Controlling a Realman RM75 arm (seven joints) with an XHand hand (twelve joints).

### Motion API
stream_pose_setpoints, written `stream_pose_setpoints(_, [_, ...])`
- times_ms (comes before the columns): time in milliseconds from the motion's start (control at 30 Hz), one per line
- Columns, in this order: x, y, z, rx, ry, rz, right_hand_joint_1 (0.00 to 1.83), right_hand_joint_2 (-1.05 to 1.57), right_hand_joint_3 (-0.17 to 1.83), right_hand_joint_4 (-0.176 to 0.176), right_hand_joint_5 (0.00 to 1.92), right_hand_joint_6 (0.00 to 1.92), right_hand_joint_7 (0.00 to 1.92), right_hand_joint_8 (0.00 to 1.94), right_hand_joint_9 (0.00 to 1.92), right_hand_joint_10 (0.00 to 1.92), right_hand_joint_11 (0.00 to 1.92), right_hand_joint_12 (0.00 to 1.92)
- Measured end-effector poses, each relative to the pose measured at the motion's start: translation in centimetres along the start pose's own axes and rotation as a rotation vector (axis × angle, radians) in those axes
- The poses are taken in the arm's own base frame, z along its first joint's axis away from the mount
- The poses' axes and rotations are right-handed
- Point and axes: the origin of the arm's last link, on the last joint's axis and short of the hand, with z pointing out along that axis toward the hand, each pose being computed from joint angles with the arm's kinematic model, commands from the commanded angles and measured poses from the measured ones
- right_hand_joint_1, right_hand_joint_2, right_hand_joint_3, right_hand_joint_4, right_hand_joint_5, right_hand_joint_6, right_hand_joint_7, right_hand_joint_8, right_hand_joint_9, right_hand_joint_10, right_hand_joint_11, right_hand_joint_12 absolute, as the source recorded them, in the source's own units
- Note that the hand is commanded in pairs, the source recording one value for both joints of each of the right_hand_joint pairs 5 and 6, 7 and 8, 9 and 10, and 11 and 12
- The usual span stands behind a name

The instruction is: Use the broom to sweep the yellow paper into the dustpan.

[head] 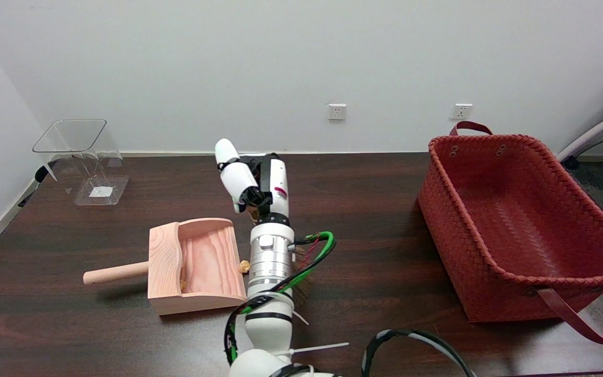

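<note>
A wooden dustpan lies on the dark table with its mouth to the right and its round handle pointing left. A small crumpled yellow paper sits at the right edge of the dustpan's mouth, partly hidden by my wrist. Another yellowish scrap lies inside the pan near its back wall. My right hand is curled around the broom, whose handle is mostly hidden. The broom's brown bristles show under my forearm, just right of the paper.
A large red woven basket fills the table's right side. A clear plastic bin stands at the far left corner. Green and black cables loop off my forearm. A chair frame shows at the right edge.
</note>
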Motion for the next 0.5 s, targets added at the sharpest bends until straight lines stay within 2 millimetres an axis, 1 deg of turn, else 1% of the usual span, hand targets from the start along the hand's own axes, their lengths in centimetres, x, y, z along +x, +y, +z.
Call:
stream_pose_setpoints(267, [-1.8,-0.8,-0.3,0.012,-0.006,0.083,0.57,1.57,-0.02,0.0,1.92,1.92,1.92,1.92,1.92,1.92,1.92,1.92])
stream_pose_setpoints(500, [-3.2,-1.1,-0.8,0.014,-0.028,0.135,0.51,1.57,-0.1,0.0,1.92,1.92,1.92,1.92,1.92,1.92,1.92,1.92])
